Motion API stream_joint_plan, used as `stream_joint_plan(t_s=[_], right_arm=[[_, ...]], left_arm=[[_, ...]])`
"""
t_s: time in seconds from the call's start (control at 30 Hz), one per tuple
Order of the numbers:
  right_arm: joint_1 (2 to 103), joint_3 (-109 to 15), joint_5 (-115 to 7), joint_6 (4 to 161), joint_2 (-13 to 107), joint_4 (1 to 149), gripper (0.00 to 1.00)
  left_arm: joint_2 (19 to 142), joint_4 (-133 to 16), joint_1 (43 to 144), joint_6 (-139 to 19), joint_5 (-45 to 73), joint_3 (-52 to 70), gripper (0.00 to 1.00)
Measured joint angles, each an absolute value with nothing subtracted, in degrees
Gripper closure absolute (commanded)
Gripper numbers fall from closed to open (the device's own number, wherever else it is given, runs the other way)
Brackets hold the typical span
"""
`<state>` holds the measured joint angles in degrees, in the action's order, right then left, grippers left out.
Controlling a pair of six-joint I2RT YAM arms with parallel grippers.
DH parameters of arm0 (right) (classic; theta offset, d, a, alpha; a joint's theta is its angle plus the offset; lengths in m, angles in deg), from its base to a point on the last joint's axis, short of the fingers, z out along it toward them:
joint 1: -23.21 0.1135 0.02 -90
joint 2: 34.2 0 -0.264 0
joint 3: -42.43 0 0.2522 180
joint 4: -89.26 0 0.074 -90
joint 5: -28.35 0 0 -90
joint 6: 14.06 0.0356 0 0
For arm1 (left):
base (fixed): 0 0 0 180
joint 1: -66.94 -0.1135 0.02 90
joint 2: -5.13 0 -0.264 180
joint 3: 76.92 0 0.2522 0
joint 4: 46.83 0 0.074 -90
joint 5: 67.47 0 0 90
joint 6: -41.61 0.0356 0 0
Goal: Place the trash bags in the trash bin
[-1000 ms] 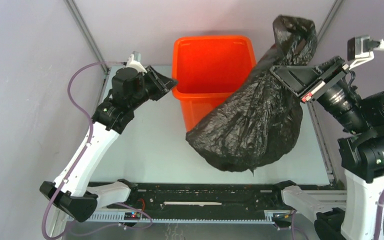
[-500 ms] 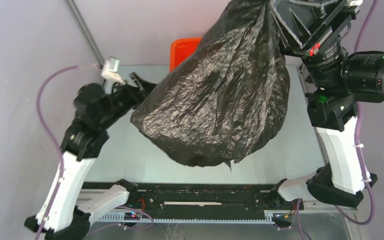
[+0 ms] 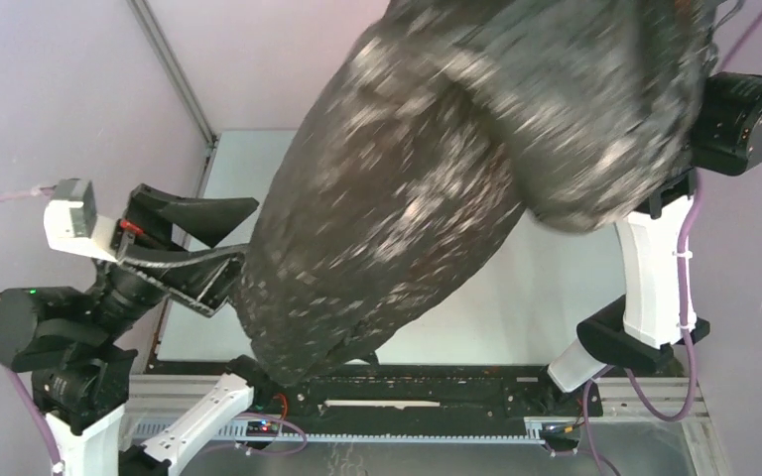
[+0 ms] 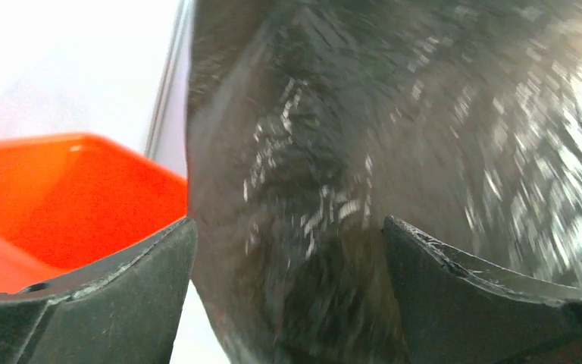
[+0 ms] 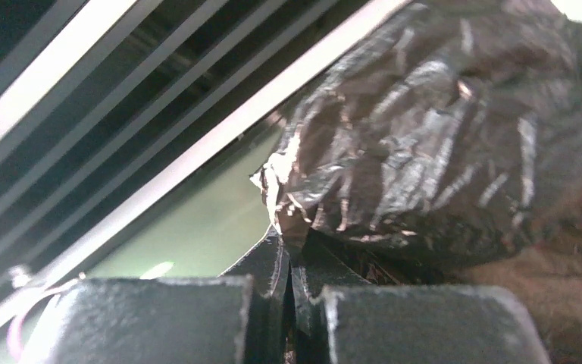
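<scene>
The black trash bag hangs blurred and high, stretching from the top right down to the near middle of the top view. My right gripper is shut on a pinch of the trash bag film; in the top view the bag hides it. My left gripper stands open at the bag's left side, and in its wrist view the left gripper has the trash bag filling the gap ahead of its fingers. I cannot tell whether they touch. The orange trash bin shows only in the left wrist view, left of the bag.
The pale table shows under and right of the bag. A metal frame post runs up the back left. The right arm's motor housing sits at the right edge, and a black rail crosses the near edge.
The right arm has swung the bag up and toward the camera, so it now covers the bin in the top view. The left arm drew back to the near left and its jaws opened wide.
</scene>
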<state>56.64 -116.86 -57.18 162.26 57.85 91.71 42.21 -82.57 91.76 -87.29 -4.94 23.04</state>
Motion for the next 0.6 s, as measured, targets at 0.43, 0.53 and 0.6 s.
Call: stream_joint_plan(t_s=[0.43,0.53,0.6], right_arm=[[29.45,-101.67,-59.58,164.62,54.59,92.43,1.0],[27.61,-101.81,-59.27,161.45,56.19,89.52,1.0],[26.94,-101.83,-59.21,159.86,57.3,87.84,1.0]], left_arm=[[44.31,-75.33,91.72,-93.58,-4.26,24.55,0.07],[46.14,-75.29,91.72,-94.94,-2.73,24.61,0.06],[48.11,-75.22,92.06,-95.48,-2.69,24.72,0.0]])
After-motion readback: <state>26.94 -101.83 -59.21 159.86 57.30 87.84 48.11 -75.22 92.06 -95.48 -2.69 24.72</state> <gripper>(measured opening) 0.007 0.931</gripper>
